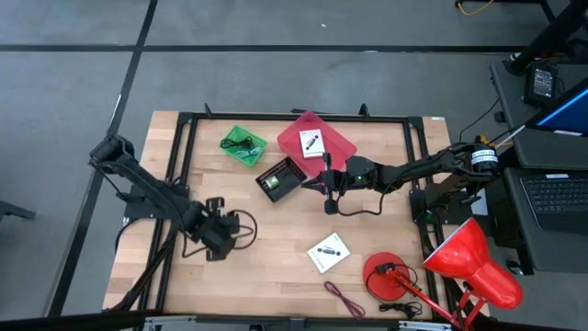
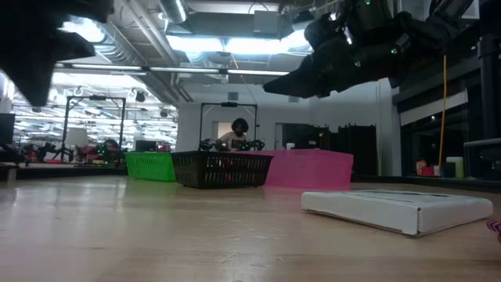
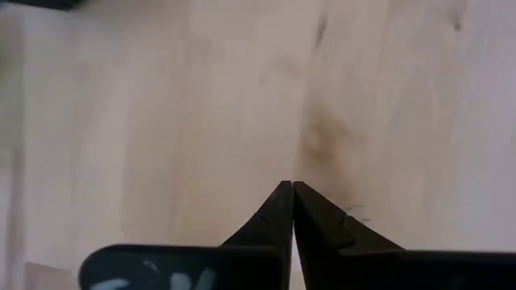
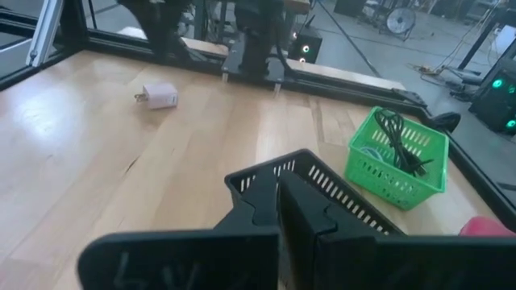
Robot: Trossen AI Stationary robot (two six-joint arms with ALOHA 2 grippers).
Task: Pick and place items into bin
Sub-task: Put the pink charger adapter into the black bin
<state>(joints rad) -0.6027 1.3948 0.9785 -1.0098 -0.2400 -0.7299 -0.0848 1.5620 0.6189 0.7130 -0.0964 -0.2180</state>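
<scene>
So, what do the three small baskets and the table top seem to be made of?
Green basket, black basket and pink basket: probably moulded plastic, judging by uniform colour and, on the green and black ones, slotted lattice walls. Table top: looks like pale wood, matte, with visible grain and board seams.

Both arms hover with fingers pressed together: left gripper (image 3: pixel 291 193), right gripper (image 4: pixel 278 181).
</scene>
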